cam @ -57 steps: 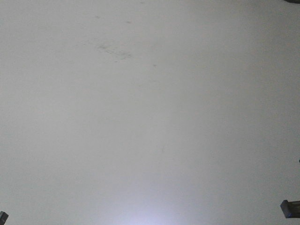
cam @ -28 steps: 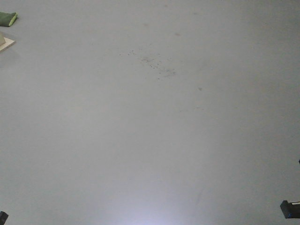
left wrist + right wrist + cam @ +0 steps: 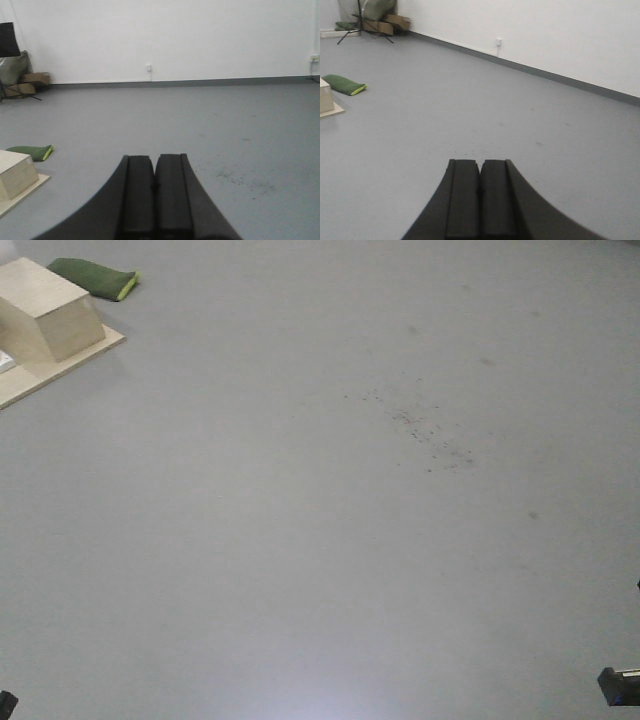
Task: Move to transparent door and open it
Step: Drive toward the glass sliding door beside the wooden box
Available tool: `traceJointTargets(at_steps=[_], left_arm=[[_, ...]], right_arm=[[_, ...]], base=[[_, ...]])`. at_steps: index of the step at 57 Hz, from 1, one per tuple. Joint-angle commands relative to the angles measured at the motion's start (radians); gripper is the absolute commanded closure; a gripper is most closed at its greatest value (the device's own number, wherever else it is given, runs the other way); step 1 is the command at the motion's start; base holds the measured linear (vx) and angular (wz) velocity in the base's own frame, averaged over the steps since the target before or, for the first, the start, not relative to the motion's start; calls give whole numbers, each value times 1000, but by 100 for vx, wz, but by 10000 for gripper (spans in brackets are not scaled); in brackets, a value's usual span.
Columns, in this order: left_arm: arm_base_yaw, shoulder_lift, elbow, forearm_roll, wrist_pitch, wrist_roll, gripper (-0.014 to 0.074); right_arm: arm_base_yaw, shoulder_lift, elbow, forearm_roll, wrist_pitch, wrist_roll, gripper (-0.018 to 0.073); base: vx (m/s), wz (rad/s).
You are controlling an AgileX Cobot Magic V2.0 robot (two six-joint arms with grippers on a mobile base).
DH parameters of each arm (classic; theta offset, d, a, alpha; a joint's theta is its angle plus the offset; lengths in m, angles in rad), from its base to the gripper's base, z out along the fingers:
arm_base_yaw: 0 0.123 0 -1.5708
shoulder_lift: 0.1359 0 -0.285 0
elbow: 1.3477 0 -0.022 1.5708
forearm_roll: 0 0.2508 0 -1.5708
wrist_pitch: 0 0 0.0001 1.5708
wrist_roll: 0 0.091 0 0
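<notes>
Looking down on plain grey floor (image 3: 300, 560) nearly edge to edge in the front view, so getting plenty of open room ahead and off to the right. Spotting a pale wooden box (image 3: 48, 308) up in the far-left corner, sitting on a flat light board (image 3: 35, 380), with a green pouch (image 3: 98, 278) lying just beyond, apart from the board. Also noticing a scatter of dark specks (image 3: 425, 435) right of centre, flat on the floor. Catching a small dark bit of hardware (image 3: 620, 685) poking in at the bottom-right edge.

Peeking out from the left wrist: seeing the left gripper (image 3: 154, 159) with jaws pressed together, holding nothing, aiming across open floor toward a white wall (image 3: 175, 35). Making out a grey skirting strip (image 3: 210, 81) running along its foot and a small white socket (image 3: 148, 67) just above that. Finding clutter bunched in the far-left corner by the wall: cardboard boxes (image 3: 35, 78) and a grey-green sack (image 3: 12, 67).

Checking the right wrist: same deal for the right gripper (image 3: 480, 164), jaws together, gripping nothing, facing the wall at a slant with open floor in between.

Not catching the transparent door in any of the three views, so not telling its facing or its long axis.
</notes>
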Motion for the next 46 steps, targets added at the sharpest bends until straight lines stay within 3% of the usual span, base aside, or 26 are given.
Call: traceJointTargets(at_steps=[1, 46], left_arm=[[2, -5, 15, -9, -80, -2, 603], [2, -5, 15, -9, -80, -2, 603]], right_arm=[[-5, -16, 3, -11, -81, -1, 558], [-5, -16, 3, -11, -85, -1, 558]], base=[[56, 54], [56, 66]])
